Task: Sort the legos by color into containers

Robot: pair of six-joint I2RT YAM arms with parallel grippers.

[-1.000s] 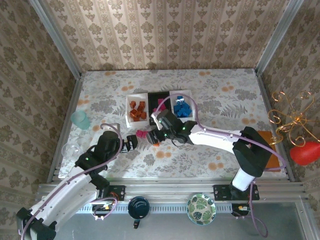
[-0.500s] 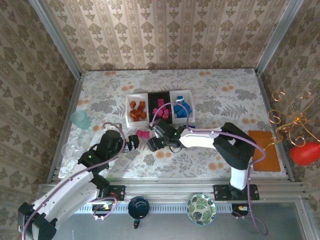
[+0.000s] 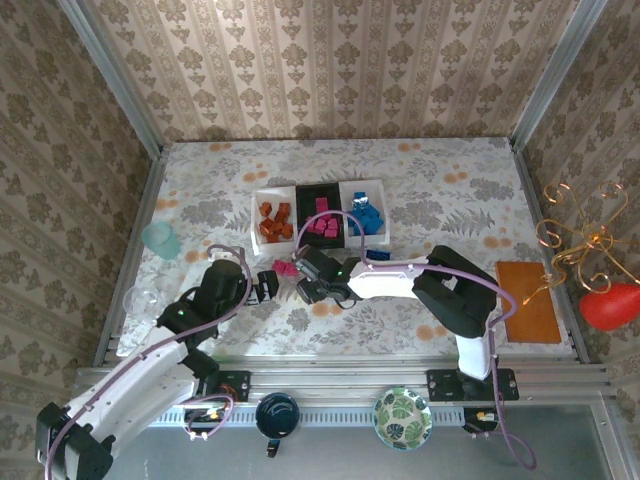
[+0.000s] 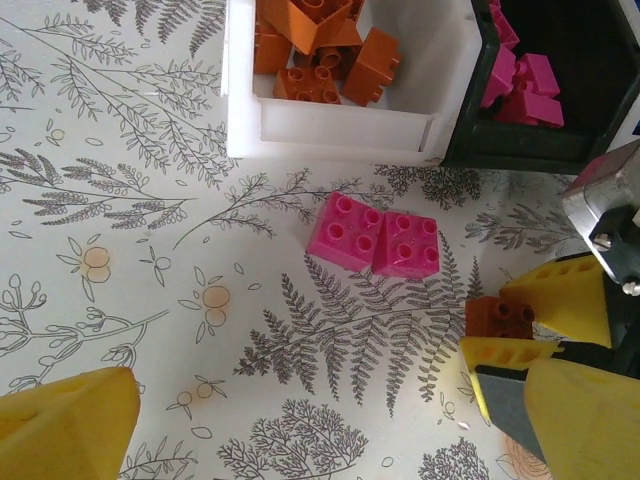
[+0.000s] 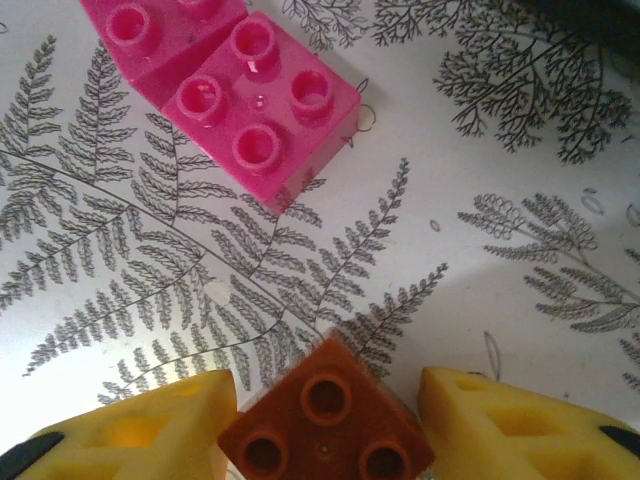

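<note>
Two magenta-pink legos (image 4: 378,237) lie side by side on the floral table, just in front of the containers; they also show in the right wrist view (image 5: 255,95). An orange lego (image 5: 325,425) sits on the table between my right gripper's (image 5: 325,428) yellow fingers, which are still closing around it. The left white tray (image 4: 340,130) holds orange legos, the black tray (image 3: 322,190) pink ones, the right white tray (image 3: 385,212) blue ones. My left gripper (image 4: 290,400) hovers open over bare table, near the pink pair (image 3: 285,267) and close beside the right gripper (image 3: 305,290).
A teal cup (image 3: 160,238) and a clear glass (image 3: 140,300) stand at the left edge. An orange-brown mat (image 3: 528,300) lies at the right, beside a wire ornament with a red heart (image 3: 608,305). A dark cup (image 3: 277,413) and a green bowl (image 3: 403,418) sit on the front rail.
My right gripper has come down to the orange lego beside the pink pair, and its jaws have narrowed around it. The left arm has barely moved.
</note>
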